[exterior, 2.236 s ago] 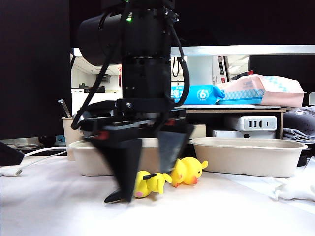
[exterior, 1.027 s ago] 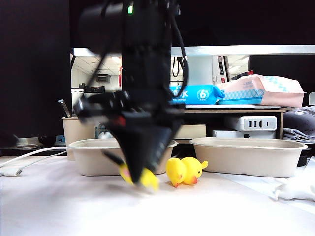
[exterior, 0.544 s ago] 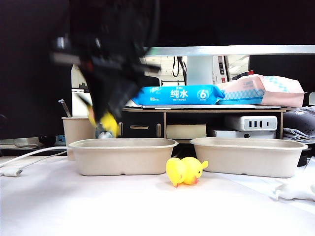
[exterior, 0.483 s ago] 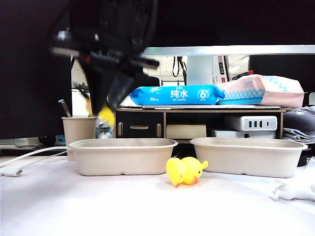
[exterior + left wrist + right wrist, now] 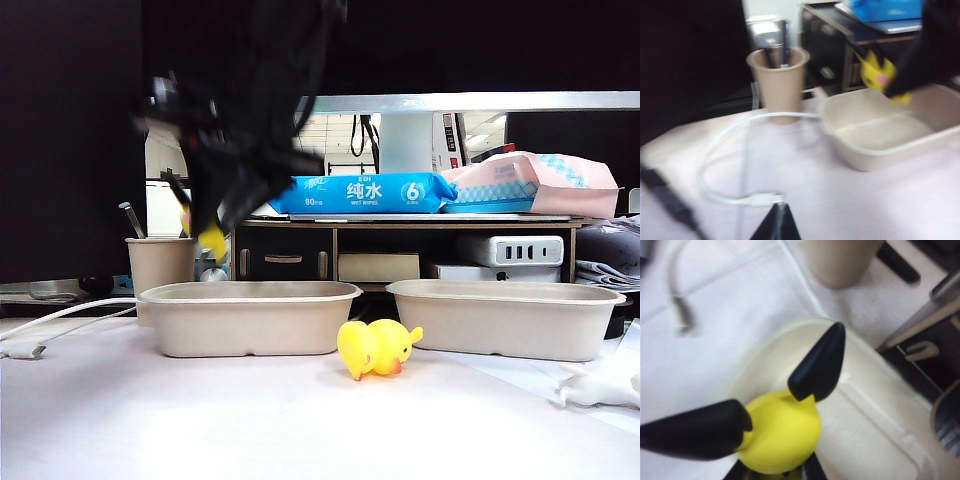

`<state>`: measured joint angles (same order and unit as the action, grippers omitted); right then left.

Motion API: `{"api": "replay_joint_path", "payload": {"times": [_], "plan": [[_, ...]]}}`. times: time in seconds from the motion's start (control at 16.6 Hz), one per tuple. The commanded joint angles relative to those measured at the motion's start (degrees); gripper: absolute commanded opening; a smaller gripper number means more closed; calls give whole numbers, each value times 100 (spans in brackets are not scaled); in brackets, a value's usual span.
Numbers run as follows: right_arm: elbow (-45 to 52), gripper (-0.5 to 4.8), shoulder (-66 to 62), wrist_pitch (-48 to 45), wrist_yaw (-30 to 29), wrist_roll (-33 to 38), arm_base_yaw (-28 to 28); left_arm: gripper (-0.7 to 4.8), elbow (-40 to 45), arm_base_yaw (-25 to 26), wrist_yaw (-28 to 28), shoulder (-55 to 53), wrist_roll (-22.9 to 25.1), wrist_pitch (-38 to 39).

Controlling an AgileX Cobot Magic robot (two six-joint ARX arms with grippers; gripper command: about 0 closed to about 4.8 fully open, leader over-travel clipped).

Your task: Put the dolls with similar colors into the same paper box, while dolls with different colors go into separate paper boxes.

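My right gripper [image 5: 215,222] hangs blurred over the left end of the left paper box [image 5: 250,320], shut on the yellow black-eared mouse doll [image 5: 212,240]. In the right wrist view the mouse doll [image 5: 782,435] fills the space between the fingers of that gripper [image 5: 775,473], with the paper box [image 5: 875,440] below it. The yellow duck doll [image 5: 375,347] lies on the table between the left box and the right paper box [image 5: 505,320]. My left gripper [image 5: 778,221] is shut and empty, low over the table near a white cable, with the mouse doll [image 5: 875,74] ahead.
A beige pen cup [image 5: 158,264] stands behind the left box's left end, and it shows as the cup [image 5: 779,82] in the left wrist view. A white cable [image 5: 735,165] loops over the table. Shelves with a blue wipes pack [image 5: 360,192] stand behind. A white animal doll lies at right.
The right gripper has lifted the mouse doll from the table beside the duck, carrying it up and left to above the left box. The duck has stayed put.
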<state>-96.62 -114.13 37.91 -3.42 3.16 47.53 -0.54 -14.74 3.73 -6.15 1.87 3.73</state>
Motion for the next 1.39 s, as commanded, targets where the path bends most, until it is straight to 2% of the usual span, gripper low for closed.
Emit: {"api": "replay_joint_path", "payload": {"times": [0.06, 0.18, 0.48, 0.73, 0.85, 0.91, 0.97, 1.09, 1.21, 1.33, 1.39], "plan": [[-15, 99, -55, -201, -59, -4, 13, -5, -7, 111, 15, -7, 7, -52], [-15, 153, -55, -243, -61, -7, 13, -5, -7, 111, 15, -7, 7, -52], [-20, 184, -42, 155, -59, -7, -11, -5, -7, -66, 13, -11, 7, -52], [-42, 144, 219, 1196, 293, -260, -11, -5, -7, -933, 0, -632, 7, -63], [-42, 151, 407, 1770, 507, -361, 9, -5, -7, -1683, 17, -1139, 7, -59], [-42, 159, 424, 1921, 518, -365, 7, -5, -7, -1816, 17, -1226, 7, -59], [-35, 237, 439, 2415, 573, -389, -22, -5, -7, -2140, 17, -1416, 7, -57], [101, 323, 437, 2721, 938, -476, -72, -5, -4, -2400, 17, -1561, 7, -59], [258, 354, 437, 2811, 1019, -476, -107, -5, -4, -2450, 22, -1604, 7, -57], [551, 458, 437, 2896, 1019, -470, -155, -5, -4, -2450, 15, -1602, 7, -59], [708, 473, 437, 2791, 1019, -470, -160, -5, -4, -2450, 15, -1602, 7, -59]]}}
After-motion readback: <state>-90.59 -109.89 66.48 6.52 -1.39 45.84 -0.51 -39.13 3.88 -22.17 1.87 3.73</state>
